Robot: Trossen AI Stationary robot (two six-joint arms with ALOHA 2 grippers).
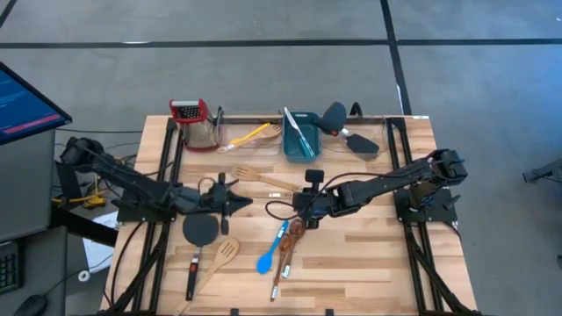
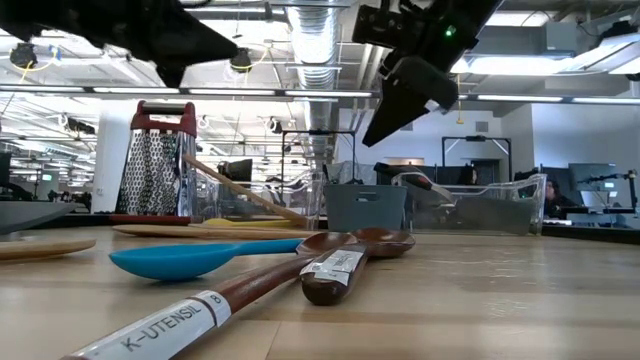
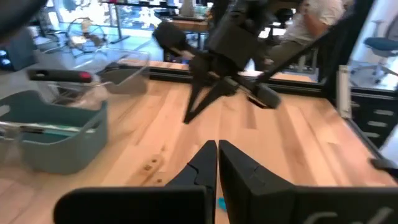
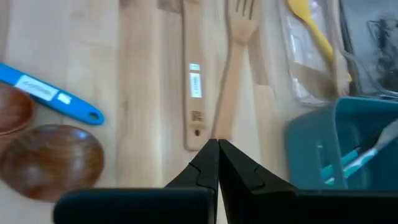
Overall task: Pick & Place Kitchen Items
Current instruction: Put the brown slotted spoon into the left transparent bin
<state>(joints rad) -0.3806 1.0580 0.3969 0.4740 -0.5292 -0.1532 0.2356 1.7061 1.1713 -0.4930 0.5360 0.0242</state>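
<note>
The teal tub (image 1: 299, 139) holds what looks like a teal-handled utensil (image 1: 294, 133); beside it, a clear bin (image 1: 248, 133) holds a yellow spoon (image 1: 250, 135). Both the left gripper (image 1: 248, 203) and the right gripper (image 1: 297, 211) have their jaws pressed together, empty.

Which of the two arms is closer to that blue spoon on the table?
The right. Its gripper hangs just beside the blue spoon, near its handle end. The left gripper is farther off, across the table by a black spatula.

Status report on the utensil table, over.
Left claw shut, empty, mid-table. Right claw shut, empty, above two dark-brown wooden spoons. Blue spoon beside them. Nothing blocking.
</note>
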